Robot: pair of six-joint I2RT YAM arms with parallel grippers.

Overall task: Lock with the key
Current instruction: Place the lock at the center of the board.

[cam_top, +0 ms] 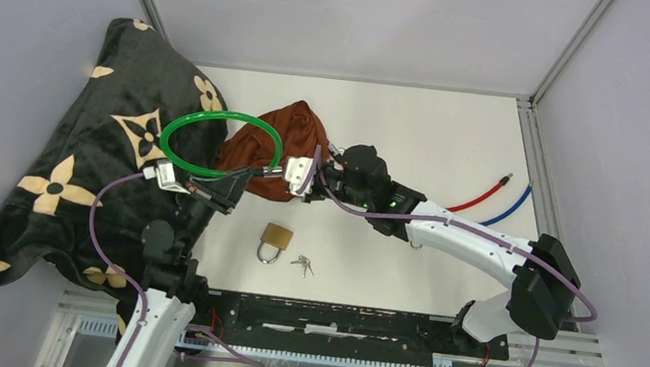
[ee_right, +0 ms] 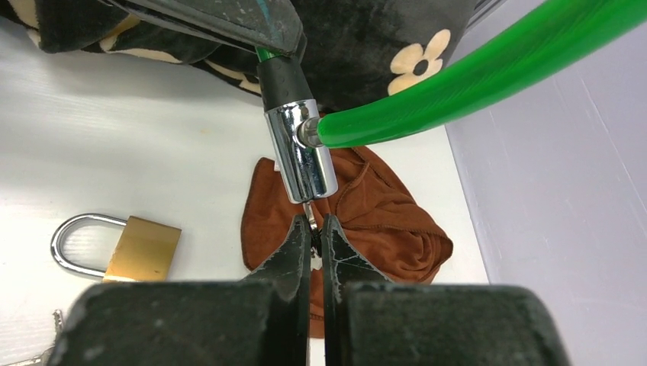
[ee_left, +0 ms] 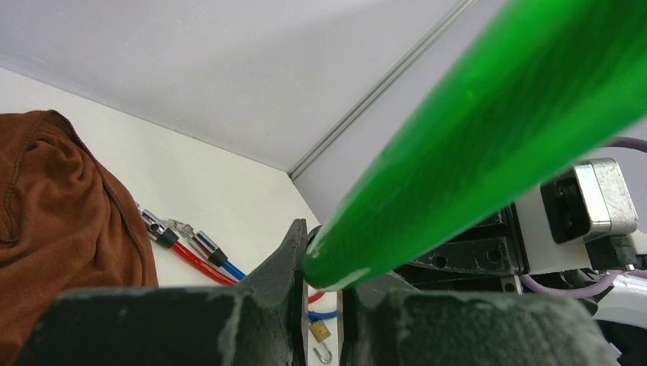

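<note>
A green cable lock [cam_top: 217, 125] forms a loop above the table, its chrome lock barrel [ee_right: 301, 152] closing the loop. My left gripper [cam_top: 243, 183] is shut on the green cable [ee_left: 473, 152] just behind the barrel. My right gripper [ee_right: 314, 229] is shut on a small silver key [ee_right: 310, 215] that sits in the barrel's lower end. In the top view the right gripper [cam_top: 303, 179] meets the barrel [cam_top: 275, 170] from the right.
A brass padlock [cam_top: 275, 241] with a closed shackle and a bunch of small keys [cam_top: 303, 264] lie on the white table. A brown cloth [cam_top: 275, 145], a black flowered blanket [cam_top: 93, 157], and red [cam_top: 477, 199] and blue [cam_top: 508, 209] cable locks lie around.
</note>
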